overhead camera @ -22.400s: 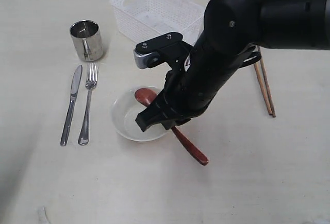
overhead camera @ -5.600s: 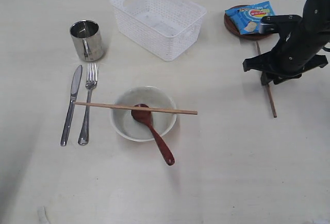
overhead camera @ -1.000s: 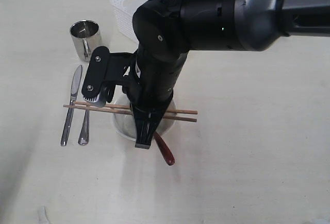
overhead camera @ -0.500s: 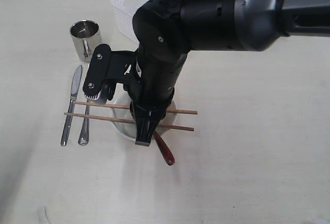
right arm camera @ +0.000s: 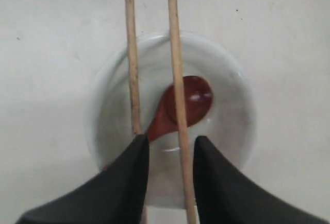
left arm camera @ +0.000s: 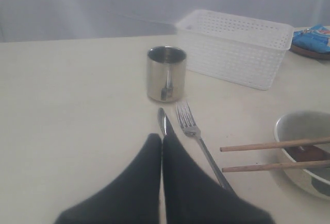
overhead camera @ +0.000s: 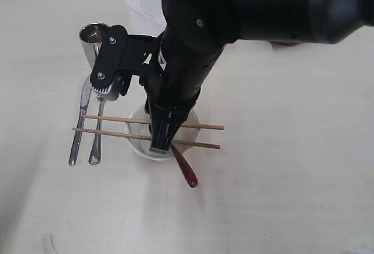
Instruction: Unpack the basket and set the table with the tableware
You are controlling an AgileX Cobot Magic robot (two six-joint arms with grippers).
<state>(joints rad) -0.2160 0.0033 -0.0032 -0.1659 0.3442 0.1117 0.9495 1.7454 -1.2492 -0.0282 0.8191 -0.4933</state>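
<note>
Hovering right gripper [right arm camera: 170,140]: jaws parted above the bowl [right arm camera: 242,110]; I read it as open, clamping nothing.
Right wrist view only: the first chopstick [right arm camera: 174,38] runs through the gap between the two fingers, and I see no contact with either. The second chopstick [right arm camera: 131,54] passes just outside one fingertip [right arm camera: 138,147], which hides its near end. The spoon [right arm camera: 188,98] has its scoop inside the bowl, under the first chopstick.
Exterior view only: the right arm covers most of the bowl [overhead camera: 137,140]. Both sticks [overhead camera: 117,118] [overhead camera: 105,132] bridge the rim, roughly parallel. The spoon [overhead camera: 186,169] handle pokes out past the rim onto the table [overhead camera: 280,178], just beyond the fingertips [overhead camera: 159,147].
Right arm pose: reaching in from the right to mid-table, wrist bent, fingers pointing down into the bowl.
Left gripper [left arm camera: 161,136]: seen only by its own camera; fingers pressed together, empty, aimed low over the table.
Ahead of left fingertips: knife [left arm camera: 162,121] tip closest, fork [left arm camera: 193,128] just beside it, cup [left arm camera: 166,73] farther out.
Basket [left arm camera: 237,49]: right of the cup and only slightly beyond it. The exterior view shows only a corner [overhead camera: 149,0] behind the right arm.
</note>
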